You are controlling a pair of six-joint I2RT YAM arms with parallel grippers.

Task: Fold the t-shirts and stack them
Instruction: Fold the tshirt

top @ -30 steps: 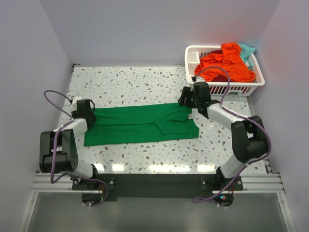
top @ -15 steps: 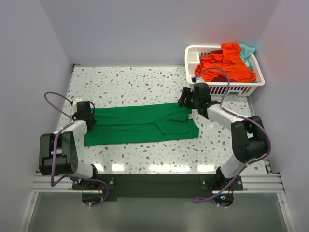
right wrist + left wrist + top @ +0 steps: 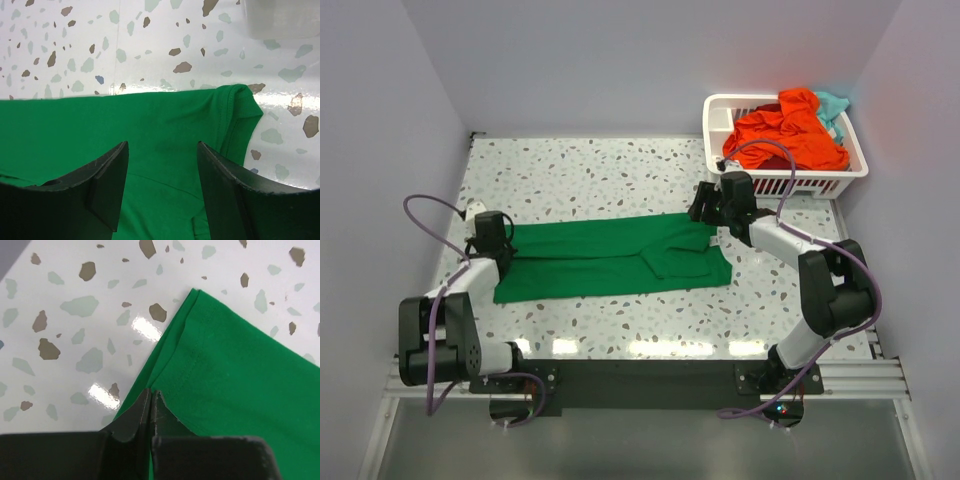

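A bright green t-shirt (image 3: 610, 258) lies flat on the table, folded into a long strip. My left gripper (image 3: 504, 244) is at its left end. In the left wrist view the left gripper (image 3: 151, 392) is shut, with its tips at the hemmed edge of the green t-shirt (image 3: 240, 370), and the cloth looks flat. My right gripper (image 3: 705, 212) is at the strip's far right corner. In the right wrist view the right gripper (image 3: 162, 145) is open just above the green cloth (image 3: 125, 125). An orange-red t-shirt (image 3: 790, 130) and a teal one (image 3: 832, 103) lie crumpled in the basket.
A white slotted plastic basket (image 3: 720, 102) stands at the back right, just behind my right gripper; its blurred wall (image 3: 280, 20) shows in the right wrist view. The speckled table (image 3: 600, 175) has walls on three sides.
My left arm has drawn slightly left and toward the near edge. The green t-shirt and the right arm have not visibly moved.
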